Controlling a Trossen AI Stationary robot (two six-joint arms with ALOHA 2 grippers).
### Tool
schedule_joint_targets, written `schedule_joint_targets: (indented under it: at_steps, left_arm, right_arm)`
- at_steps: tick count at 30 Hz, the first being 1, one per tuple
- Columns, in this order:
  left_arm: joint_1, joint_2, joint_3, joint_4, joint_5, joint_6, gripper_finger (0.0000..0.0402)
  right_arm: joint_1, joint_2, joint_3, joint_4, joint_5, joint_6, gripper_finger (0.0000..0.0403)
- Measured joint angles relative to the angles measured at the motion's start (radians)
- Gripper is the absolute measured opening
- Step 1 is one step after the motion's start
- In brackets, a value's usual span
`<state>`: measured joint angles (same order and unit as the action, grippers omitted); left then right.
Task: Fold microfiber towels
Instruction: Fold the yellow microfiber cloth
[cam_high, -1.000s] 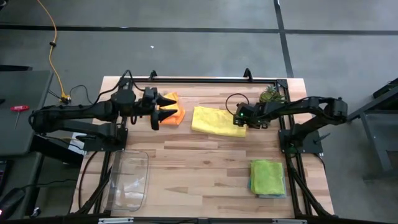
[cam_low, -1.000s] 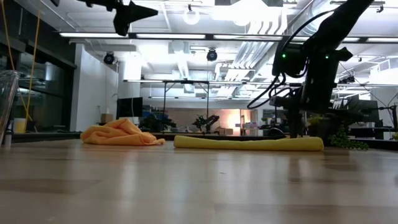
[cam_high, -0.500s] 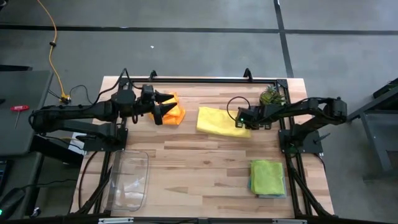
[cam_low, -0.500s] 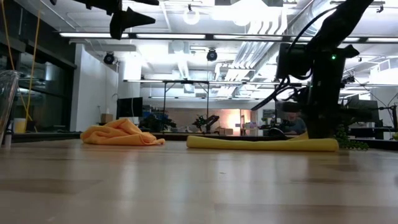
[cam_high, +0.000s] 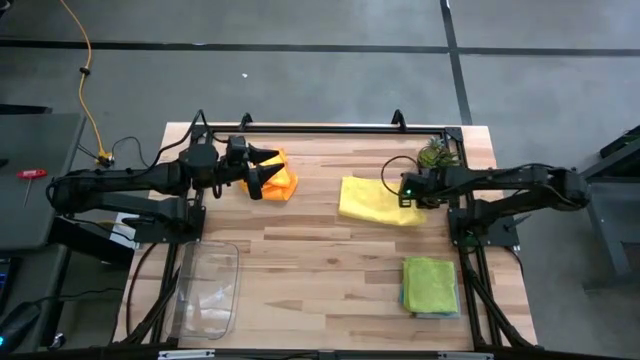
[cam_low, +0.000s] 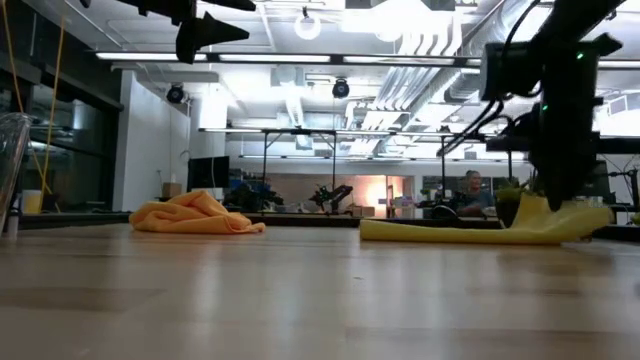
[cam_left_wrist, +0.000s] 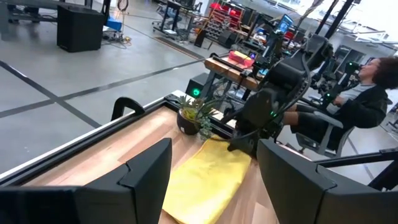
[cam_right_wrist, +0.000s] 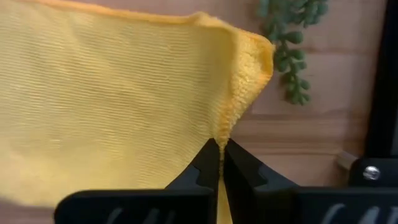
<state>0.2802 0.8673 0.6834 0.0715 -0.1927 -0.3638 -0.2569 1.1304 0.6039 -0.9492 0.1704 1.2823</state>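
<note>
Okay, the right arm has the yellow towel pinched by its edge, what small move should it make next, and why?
Probably lift that pinched edge a little and carry it back across the cloth to start a fold. The right end effector is shut on the yellow towel at its edge near the plant, and the rest lies flat on the table.

In the high view, the lime green towel (cam_high: 431, 283) is covering all but a thin teal edge of the cloth beneath it. The left tool (cam_high: 273, 166) is overlapping part of the orange towel (cam_high: 283, 183). In the right wrist view, the picture's edges are cutting off the yellow towel (cam_right_wrist: 112, 99) toward nine o'clock.
</note>
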Motion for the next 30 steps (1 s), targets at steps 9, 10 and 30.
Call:
schedule_joint_targets:
  at_steps: [9,10,30]
  left_arm:
    - [0.000,0.002,0.000,0.000,-0.030,0.000,0.0227]
    - [0.000,0.004,0.000,0.000,-0.031,-0.001,0.0227]
    - [0.000,0.066,0.000,0.001,-0.028,-0.027,0.0227]
  right_arm:
    - [0.000,-0.111,0.084,-0.057,0.047,0.001,0.0000]
    - [0.000,-0.110,0.095,-0.049,0.047,0.000,0.0000]
    - [0.073,0.090,0.120,0.500,0.063,0.104,0.0000]
